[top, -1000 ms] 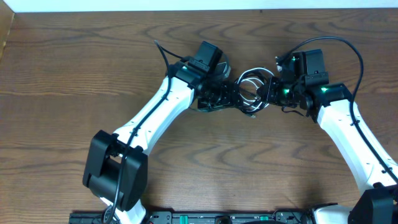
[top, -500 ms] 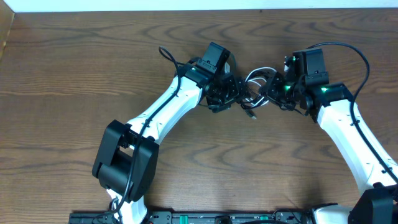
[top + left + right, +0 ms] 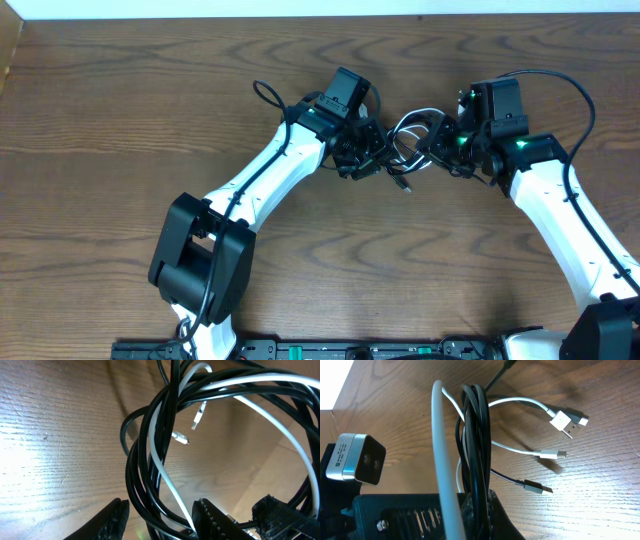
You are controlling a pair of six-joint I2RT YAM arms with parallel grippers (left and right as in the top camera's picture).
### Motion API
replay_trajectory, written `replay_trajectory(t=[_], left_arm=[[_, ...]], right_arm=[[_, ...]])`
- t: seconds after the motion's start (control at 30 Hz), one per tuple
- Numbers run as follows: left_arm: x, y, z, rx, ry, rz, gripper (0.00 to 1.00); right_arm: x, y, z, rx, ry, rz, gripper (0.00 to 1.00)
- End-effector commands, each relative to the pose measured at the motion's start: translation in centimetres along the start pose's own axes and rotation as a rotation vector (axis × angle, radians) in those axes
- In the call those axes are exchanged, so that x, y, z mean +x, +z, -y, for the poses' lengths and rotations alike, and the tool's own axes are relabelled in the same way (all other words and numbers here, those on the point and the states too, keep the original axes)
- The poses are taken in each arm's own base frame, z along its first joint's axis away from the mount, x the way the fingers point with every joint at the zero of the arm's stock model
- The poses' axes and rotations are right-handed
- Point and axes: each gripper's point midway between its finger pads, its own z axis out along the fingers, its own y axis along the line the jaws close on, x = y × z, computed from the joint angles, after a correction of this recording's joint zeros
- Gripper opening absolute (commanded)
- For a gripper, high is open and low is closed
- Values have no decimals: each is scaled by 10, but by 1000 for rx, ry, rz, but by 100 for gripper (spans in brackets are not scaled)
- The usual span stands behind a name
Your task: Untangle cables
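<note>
Roughly speaking, everything turns on the coil [image 3: 411, 135], a ring of black cable [image 3: 136, 460] and white cable [image 3: 155, 455] wound together and held clear of the table [image 3: 120, 120].

Just left of the coil is the left gripper [image 3: 372, 155]. Its jaws are parted, and several strands of the ring run down through the opening. They crowd against one finger, with bare space showing beside the other, so I judge this hand released rather than pinching.

The ring stands on edge between the two hands, and its strands run up and over from one gripper to the other. Four loose ends trail from the coil toward the table: a broad white plug [image 3: 565, 421], a slim white plug [image 3: 554, 454] and two black plugs [image 3: 537, 487]. They lie close to one another.

Just right of the coil is the right gripper [image 3: 437, 150]. The strands bunch tightly and vanish into its body. The fingers are hidden, but it looks clenched on the bundle and seems to carry it.

Both hands touch the coil, but only the left is free. The next move probably falls to it: close on the strands between its jaws, then pull them to the left.
</note>
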Motion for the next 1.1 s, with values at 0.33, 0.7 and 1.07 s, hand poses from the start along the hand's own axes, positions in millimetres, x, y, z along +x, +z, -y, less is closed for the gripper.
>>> replay_trajectory(t=[0.33,0.7,1.07], left_arm=[[-7,19,-12,-35,45,-14,20],[-35,-1,-20,13,152,3,8],[-59,-28,-54,-13,678,2,7]], right_arm=[[3,-7,-6,-16,-26,-1,1],[5,-7,-4,-12,-145,-6,1],[19,-9,-14,-111,-622,-64,1]])
